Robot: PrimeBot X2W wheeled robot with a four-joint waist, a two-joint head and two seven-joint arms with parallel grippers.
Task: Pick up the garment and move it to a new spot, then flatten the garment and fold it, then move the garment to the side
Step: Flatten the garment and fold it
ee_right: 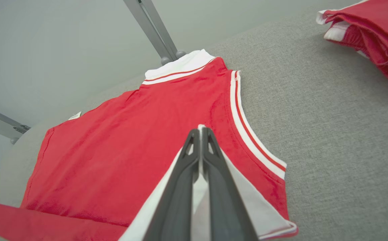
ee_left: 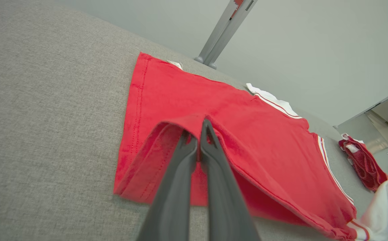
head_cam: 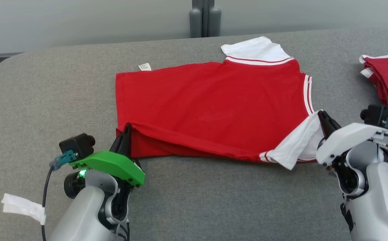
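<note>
The garment (head_cam: 210, 103), a red T-shirt with white sleeves, lies spread on the grey table (head_cam: 194, 201), its near long edge lifted and partly turned over. My left gripper (head_cam: 126, 129) is shut on the near hem corner; the left wrist view shows its dark fingers (ee_left: 210, 134) pinching a raised fold of the red garment (ee_left: 247, 134). My right gripper (head_cam: 321, 115) is shut on the near white sleeve (head_cam: 297, 144). In the right wrist view the fingers (ee_right: 200, 132) close on the white sleeve edge over the garment (ee_right: 130, 140). A small white hem label (head_cam: 144, 67) shows at the far left corner.
A separate bundle of red-and-white clothes (head_cam: 386, 80) sits at the table's right edge, also in the right wrist view as a bundle (ee_right: 371, 30). A grey post (head_cam: 204, 18) stands behind the table. A white tag (head_cam: 21, 206) hangs off my left arm's cable.
</note>
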